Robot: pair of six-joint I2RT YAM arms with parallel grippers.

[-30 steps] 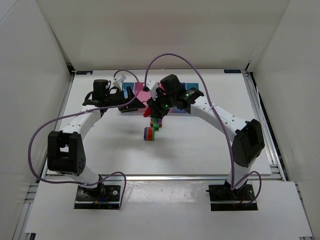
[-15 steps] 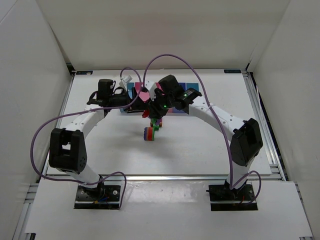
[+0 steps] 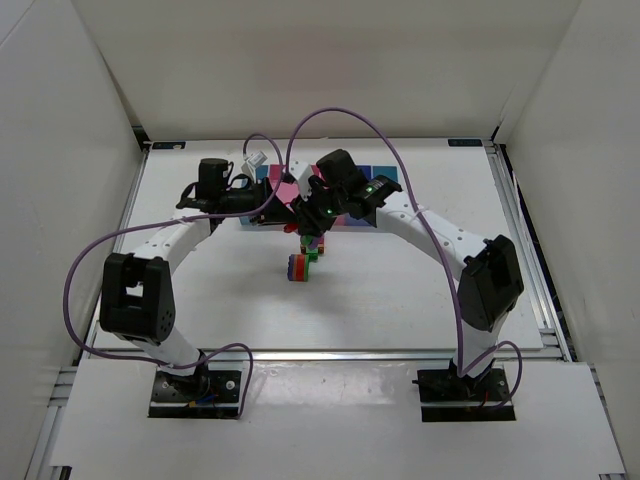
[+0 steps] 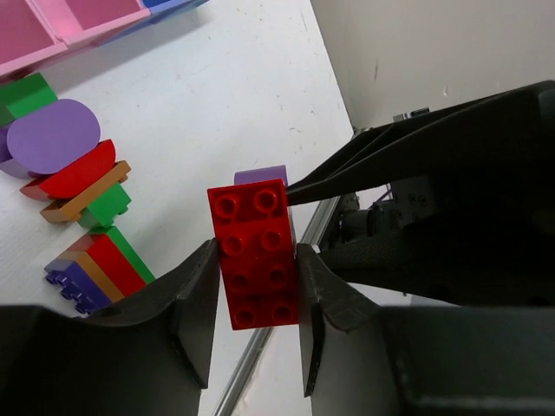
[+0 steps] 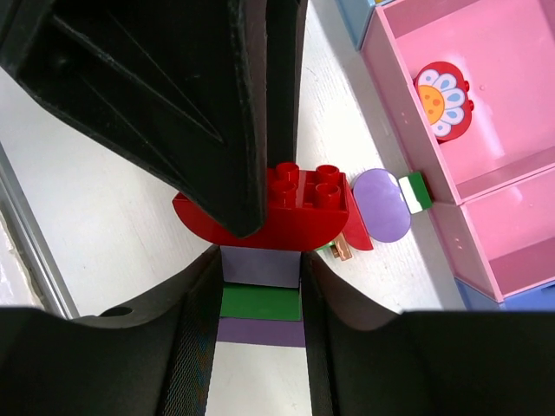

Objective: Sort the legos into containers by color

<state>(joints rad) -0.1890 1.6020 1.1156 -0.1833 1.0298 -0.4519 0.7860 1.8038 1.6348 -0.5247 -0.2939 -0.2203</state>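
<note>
The left tool (image 4: pixel 254 264) is closed on a red brick (image 4: pixel 256 230), a finger flat against each long side. The right tool (image 5: pixel 260 277) grips a small stack of lilac, green and purple bricks (image 5: pixel 260 303), and its black finger reaches right up to the red brick's far end.

From the right wrist, the left tool's dark body fills the upper left and hides part of that brick. Just beyond the right tool lie a round purple piece (image 5: pixel 381 205) and a green one (image 5: pixel 416 191), against the pink tray (image 5: pixel 494 52), which holds a red piece printed with a white flower (image 5: pixel 442 100). Nearer the arm bases stands another brick stack (image 3: pixel 298 267).

The surface (image 3: pixel 400 290) is white, metal-railed and walled in white. Purple cables (image 3: pixel 400 150) loop overhead.
</note>
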